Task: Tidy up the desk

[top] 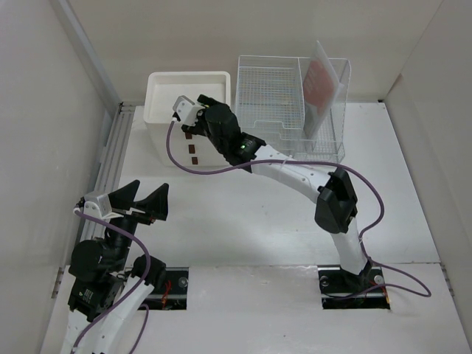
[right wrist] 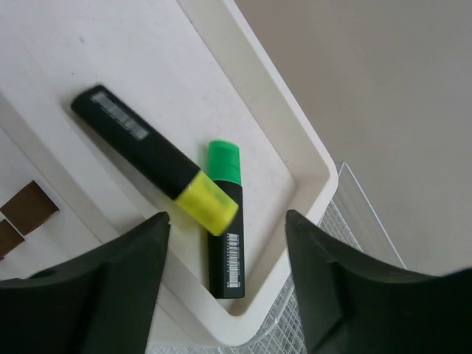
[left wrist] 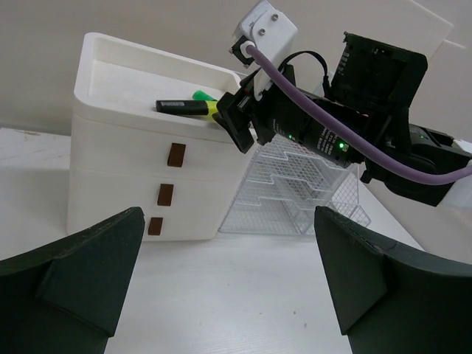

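The desk is a wide white tabletop between pale walls. At its back left stands a white three-drawer box with an open tray on top. In that tray lie a black highlighter with a yellow cap and a black highlighter with a green cap, the yellow cap resting across the green one. My right gripper hovers open just above them and holds nothing; it also shows from above. My left gripper stands wide open and empty over the front left of the desk.
A clear wire basket stands right of the drawer box, with a translucent sleeve holding a reddish sheet upright at its right end. The right arm stretches diagonally across the middle. Walls close in left and right.
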